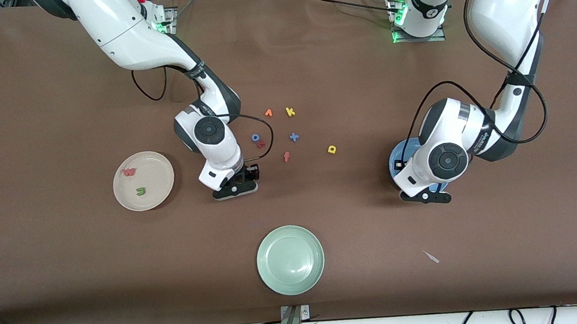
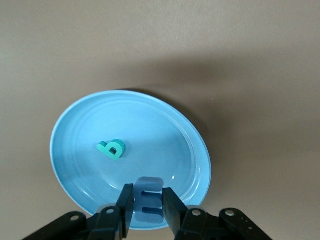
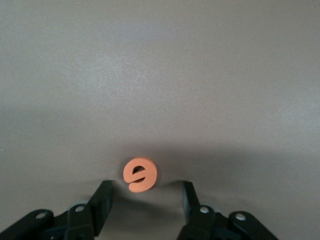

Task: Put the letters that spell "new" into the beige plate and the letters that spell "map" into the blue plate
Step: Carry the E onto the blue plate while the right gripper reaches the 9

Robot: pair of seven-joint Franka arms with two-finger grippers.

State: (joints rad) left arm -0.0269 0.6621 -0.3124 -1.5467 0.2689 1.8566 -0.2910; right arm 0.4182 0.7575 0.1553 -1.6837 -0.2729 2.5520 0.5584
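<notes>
beige plate [image 1: 144,181]: red-pink w [image 1: 129,171], green n [image 1: 140,191] | left gripper [image 1: 425,196] over blue plate [image 1: 400,159]

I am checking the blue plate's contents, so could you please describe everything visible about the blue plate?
The blue plate is round, glossy mid-blue plastic by its look, with a raised rim and faint rings inside. It sits flat on the brown table toward the left arm's end, largely hidden under that arm from the front. A teal p lies in it. The left gripper hangs over its rim, shut on a blue m.
</notes>
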